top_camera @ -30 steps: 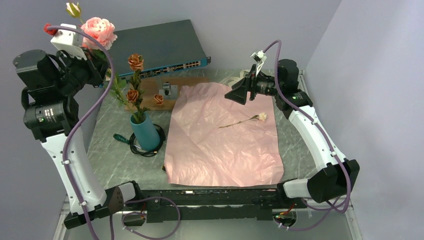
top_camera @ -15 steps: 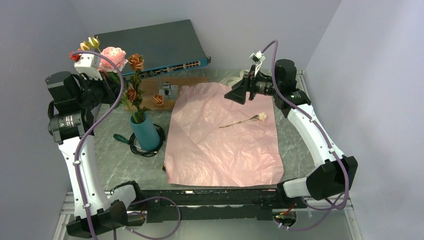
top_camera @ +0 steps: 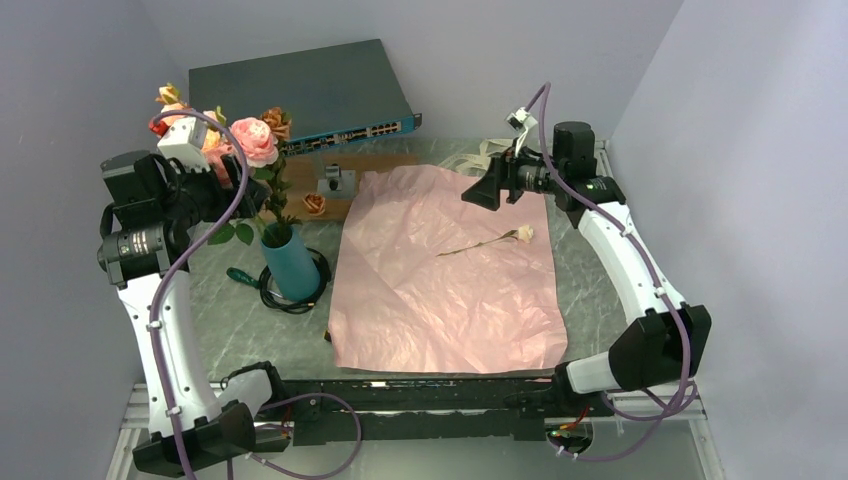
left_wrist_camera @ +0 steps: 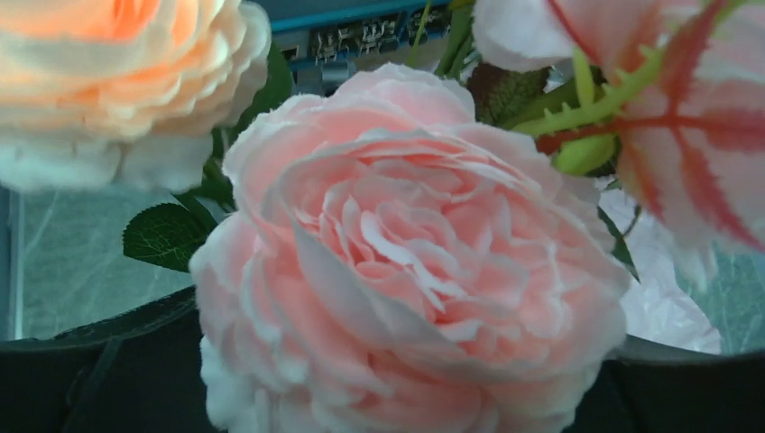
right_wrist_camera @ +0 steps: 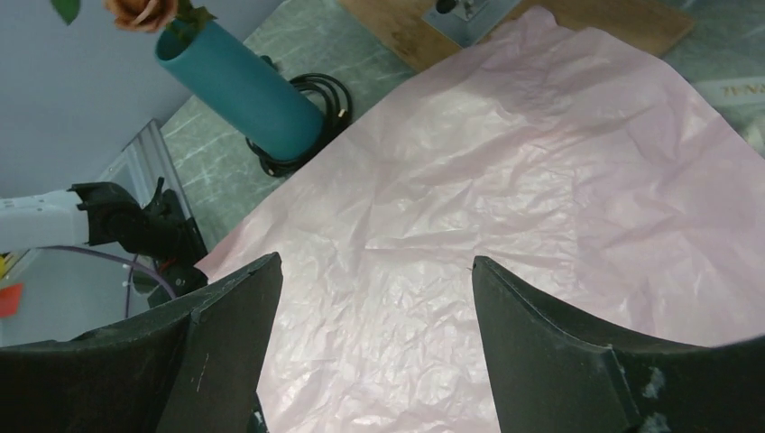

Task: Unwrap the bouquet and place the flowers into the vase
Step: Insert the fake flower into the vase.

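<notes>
The teal vase (top_camera: 291,266) stands left of centre with rust-brown roses (top_camera: 275,120) in it. A big pink rose (top_camera: 253,140) with a peach rose (top_camera: 208,146) leans over it, its stem running down toward the vase mouth. My left gripper (top_camera: 236,178) is right beside these flowers. In the left wrist view the pink rose (left_wrist_camera: 406,262) fills the space between spread fingers (left_wrist_camera: 90,361); the jaws stand open. The bouquet is undone: its pink paper (top_camera: 450,275) lies flat, with one small pale rose (top_camera: 523,233) on it. My right gripper (top_camera: 484,190) hovers open and empty over the paper (right_wrist_camera: 505,180).
A black cable coil (top_camera: 300,292) rings the vase's foot. At the back are a wooden board (top_camera: 355,180) with a small metal block (top_camera: 333,180), a network switch (top_camera: 300,90), and a cream ribbon (top_camera: 482,155). Walls close in on both sides.
My left arm swung down and right, bringing the pink rose cluster from high at the back left to above the vase, and its jaws have opened. The right gripper drew back slightly.
</notes>
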Controlling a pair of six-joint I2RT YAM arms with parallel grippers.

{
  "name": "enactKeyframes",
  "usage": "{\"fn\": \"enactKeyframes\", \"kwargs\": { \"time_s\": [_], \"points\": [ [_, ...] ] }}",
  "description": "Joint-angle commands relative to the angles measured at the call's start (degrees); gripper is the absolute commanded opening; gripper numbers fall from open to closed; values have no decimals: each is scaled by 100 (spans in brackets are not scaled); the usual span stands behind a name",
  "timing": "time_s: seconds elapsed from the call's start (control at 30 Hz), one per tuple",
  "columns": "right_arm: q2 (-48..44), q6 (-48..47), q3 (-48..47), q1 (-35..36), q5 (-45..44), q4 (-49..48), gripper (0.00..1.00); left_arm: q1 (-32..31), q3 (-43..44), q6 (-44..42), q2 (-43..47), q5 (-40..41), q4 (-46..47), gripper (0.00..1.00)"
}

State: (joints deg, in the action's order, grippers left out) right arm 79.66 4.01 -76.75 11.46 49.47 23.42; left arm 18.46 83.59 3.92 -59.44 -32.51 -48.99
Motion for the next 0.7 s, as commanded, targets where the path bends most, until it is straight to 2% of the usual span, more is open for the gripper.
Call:
{"fn": "enactKeyframes", "kwargs": {
  "time_s": [0.0,0.17,0.33,0.67],
  "points": [
    [51,-235,-137,-218,-69,181,79,35,386,21,223,164,-706,90],
    [193,-345,-142,-358,-43,361,79,35,339,-67,545,203,-1151,99],
    [295,-532,-158,-453,27,549,79,32,177,-316,794,62,-1628,99],
    [557,-554,-272,-894,291,800,78,33,-167,-1787,987,-61,-2702,99]
  ]
}}
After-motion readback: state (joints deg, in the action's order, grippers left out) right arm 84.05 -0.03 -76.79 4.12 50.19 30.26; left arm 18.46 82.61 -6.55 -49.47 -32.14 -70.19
